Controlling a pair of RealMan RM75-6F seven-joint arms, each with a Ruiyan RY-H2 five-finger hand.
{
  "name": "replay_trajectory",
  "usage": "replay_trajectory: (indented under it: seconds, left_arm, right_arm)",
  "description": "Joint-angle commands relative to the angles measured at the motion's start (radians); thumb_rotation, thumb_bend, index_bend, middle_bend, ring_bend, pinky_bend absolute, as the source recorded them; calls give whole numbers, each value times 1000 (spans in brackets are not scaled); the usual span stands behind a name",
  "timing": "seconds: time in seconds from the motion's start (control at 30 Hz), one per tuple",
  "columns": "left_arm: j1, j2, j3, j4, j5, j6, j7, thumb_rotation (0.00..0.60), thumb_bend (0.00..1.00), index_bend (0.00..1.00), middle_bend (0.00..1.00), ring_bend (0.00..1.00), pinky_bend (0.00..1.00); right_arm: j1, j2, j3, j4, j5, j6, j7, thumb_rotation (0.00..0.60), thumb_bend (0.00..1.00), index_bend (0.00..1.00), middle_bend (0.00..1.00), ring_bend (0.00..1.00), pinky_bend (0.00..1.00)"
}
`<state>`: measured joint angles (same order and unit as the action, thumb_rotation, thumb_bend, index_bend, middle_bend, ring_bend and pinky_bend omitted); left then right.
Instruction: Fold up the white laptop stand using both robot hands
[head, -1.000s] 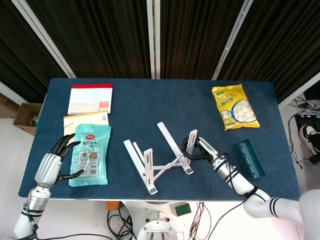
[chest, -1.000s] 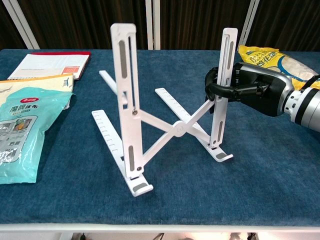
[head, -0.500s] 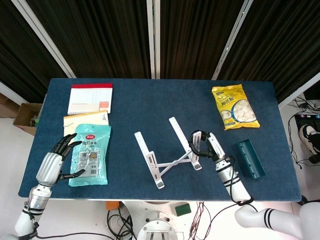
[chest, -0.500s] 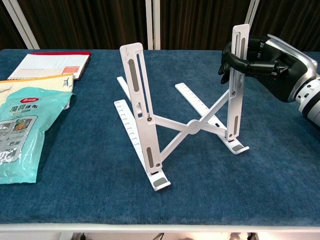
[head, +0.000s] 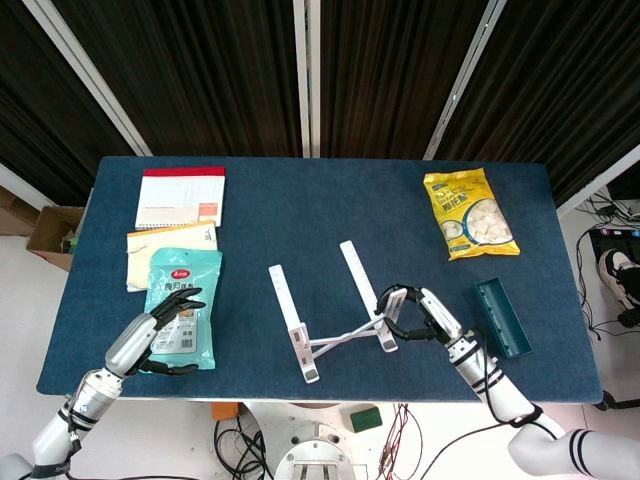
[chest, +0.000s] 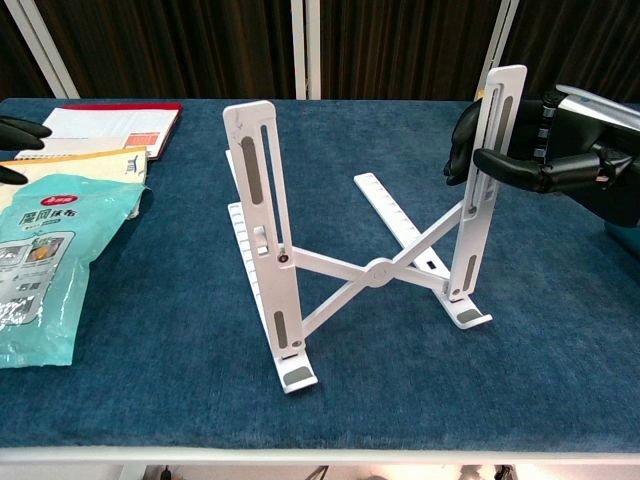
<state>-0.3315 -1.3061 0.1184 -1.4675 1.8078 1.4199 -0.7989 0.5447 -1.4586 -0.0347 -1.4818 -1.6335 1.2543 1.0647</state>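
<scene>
The white laptop stand (head: 291, 310) is unfolded near the table's front middle. In the chest view its two slotted uprights rise from a crossed brace (chest: 375, 272), with two ribbed rails lying on the cloth behind. My right hand (head: 425, 316) grips the stand's right upright near its top, thumb in front and fingers behind (chest: 555, 168). My left hand (head: 153, 338) hovers with fingers spread at the lower edge of the teal bag, holding nothing. In the chest view only the left hand's black fingertips (chest: 20, 128) show, at the left edge.
A teal bag of cleaning cloths lies front left on the blue table (head: 330, 200), over a yellow booklet (head: 170, 240), with a red-and-white notebook (head: 180, 197) behind. A yellow snack bag (head: 468, 213) lies back right. A teal tray (head: 502, 317) sits just right of my right hand.
My right hand has shifted the stand slightly rightward, turning it. My left hand has moved right, over the teal bag's lower corner.
</scene>
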Motion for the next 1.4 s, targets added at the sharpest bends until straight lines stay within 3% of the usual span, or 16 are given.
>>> replay_trajectory:
  seconds: [0.03,0.13,0.23,0.43,0.73,1.03,1.4]
  left_arm:
    - [-117,-8,27,-21,86,-20,-314,519,0,183,71,28,163]
    - [-165,-44,25,-11,84,-40,-458,338,0,182,74,29,163]
    - [-215,-81,32,8,86,-70,-597,280,0,161,81,40,164]
    - [-277,-168,31,61,86,-94,-706,278,0,155,90,41,165]
    - [-312,-258,9,93,12,-137,-706,280,0,155,94,41,165]
    - [-337,-307,-16,50,-30,-157,-659,278,0,155,94,41,165]
    - [-362,-330,-74,44,-102,-192,-527,275,0,155,94,41,165]
  right_arm:
    - [-5,25,-16,-21,-25,8,8,600,382,463,500,336,327]
    - [0,51,-31,-32,-61,13,4,600,381,423,476,319,317]
    - [4,79,-43,-48,-93,22,-20,600,382,373,449,302,306]
    - [3,136,-64,-73,-111,12,-97,600,382,301,407,268,288]
    - [53,266,-69,-141,-92,-98,-226,600,382,101,255,136,172]
    - [70,362,-18,-273,-78,-84,-309,600,381,96,248,132,165]
    - [69,349,0,-264,-62,-88,-292,600,381,96,248,131,165]
